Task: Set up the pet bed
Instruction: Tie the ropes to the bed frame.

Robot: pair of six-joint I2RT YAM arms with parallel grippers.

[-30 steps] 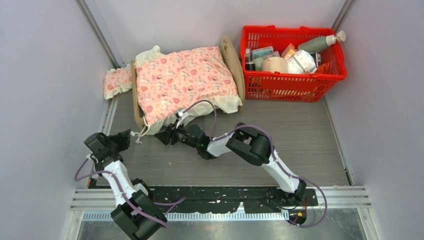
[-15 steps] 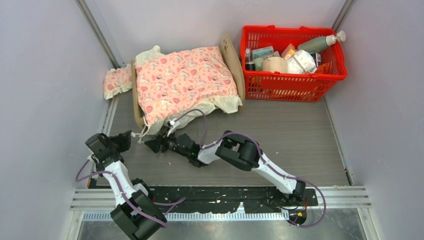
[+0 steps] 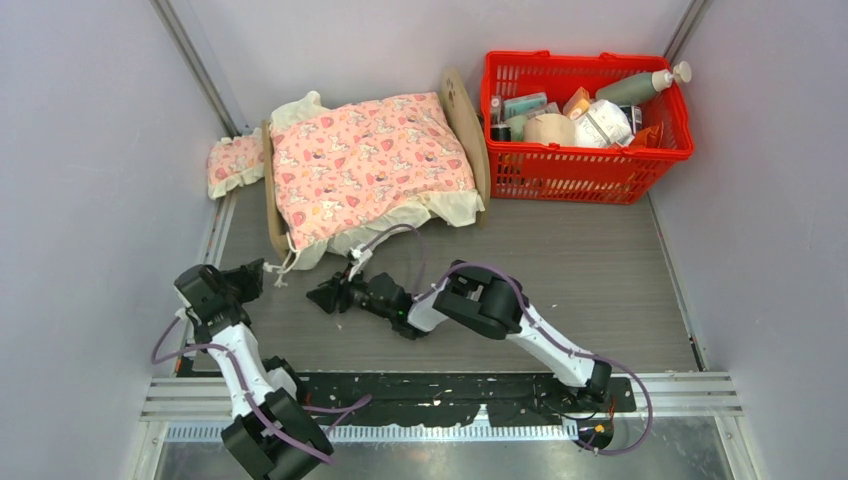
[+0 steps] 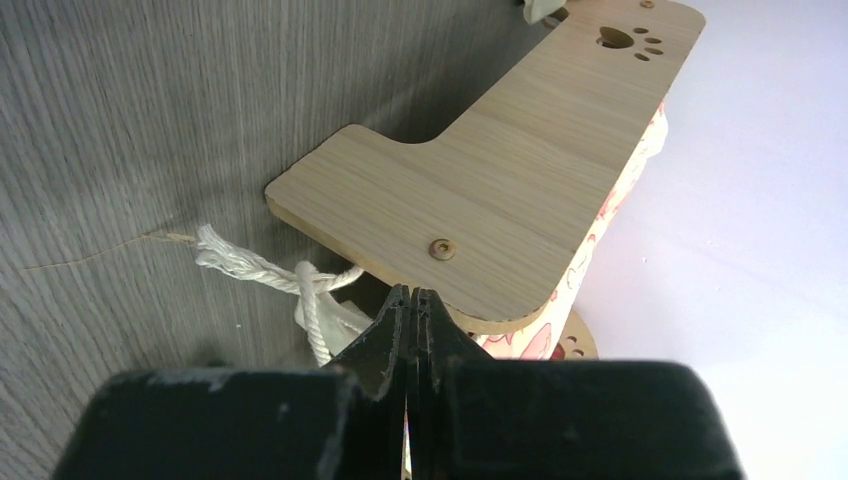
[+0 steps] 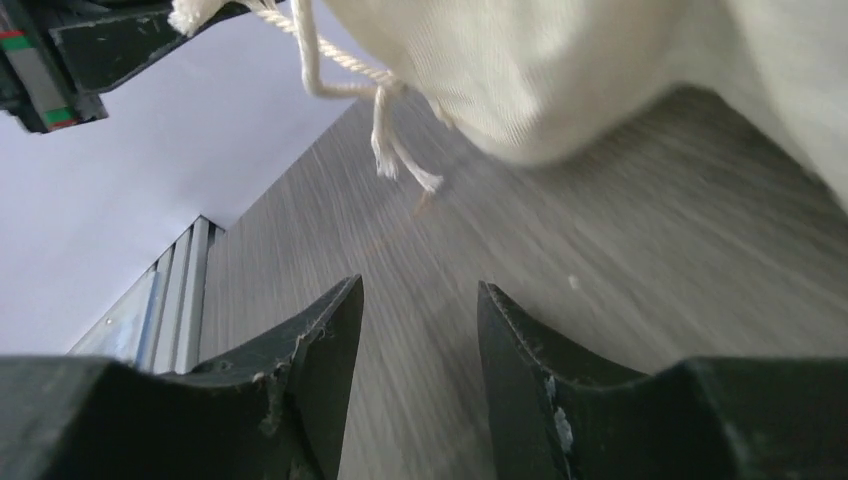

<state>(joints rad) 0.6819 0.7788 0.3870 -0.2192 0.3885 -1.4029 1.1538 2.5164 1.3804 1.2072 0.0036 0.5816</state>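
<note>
Judging by its thin boards, the small light plywood pet bed (image 3: 464,112), far left just beside the red plastic basket (image 3: 585,160), should be light and stiff, best taken by a board edge; left gripper (image 4: 410,300) clenched, right gripper (image 5: 420,290) released and empty.

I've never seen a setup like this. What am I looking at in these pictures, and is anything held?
Two robot arms sit at a table's near edge. The wide picture looks down from above; the other two come from cameras on each wrist. On the table: a wooden pet bed under a pink blanket, a small pillow beside it, a full red basket. The left gripper is shut by the bed's white cord; a grip is unclear. The right gripper is open, empty.
</note>
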